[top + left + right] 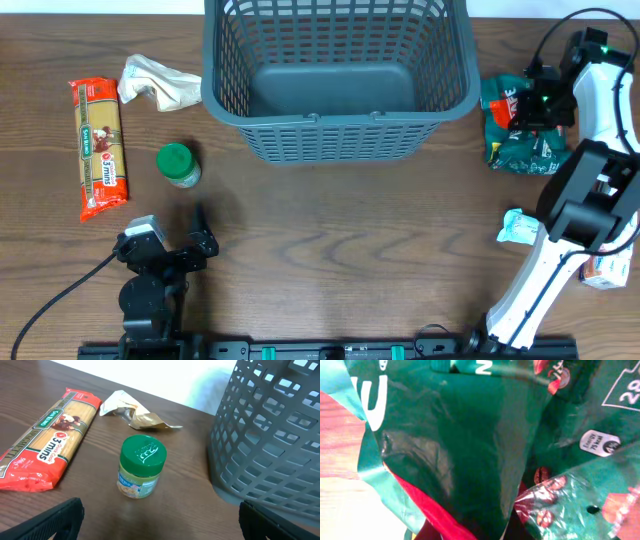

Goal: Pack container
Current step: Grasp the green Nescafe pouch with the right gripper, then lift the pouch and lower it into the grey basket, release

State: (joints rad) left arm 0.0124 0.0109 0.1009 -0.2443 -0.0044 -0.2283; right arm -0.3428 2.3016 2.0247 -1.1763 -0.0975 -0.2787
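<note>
Nothing is packed yet: the container [340, 80] stands empty, ahead and to the right of the left jaws, spread wide just behind the green-lidded jar [142, 466], and left of the right jaws, clamped on the green bag [470, 450], every grocery lying on the bench [330, 250].

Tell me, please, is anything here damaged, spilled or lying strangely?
Nothing is spilled. Two things look rough: the pale packet left of the basket is crumpled and looks torn open, and the green bag right of it is creased. The jar stands upright; the pasta lies flat.
</note>
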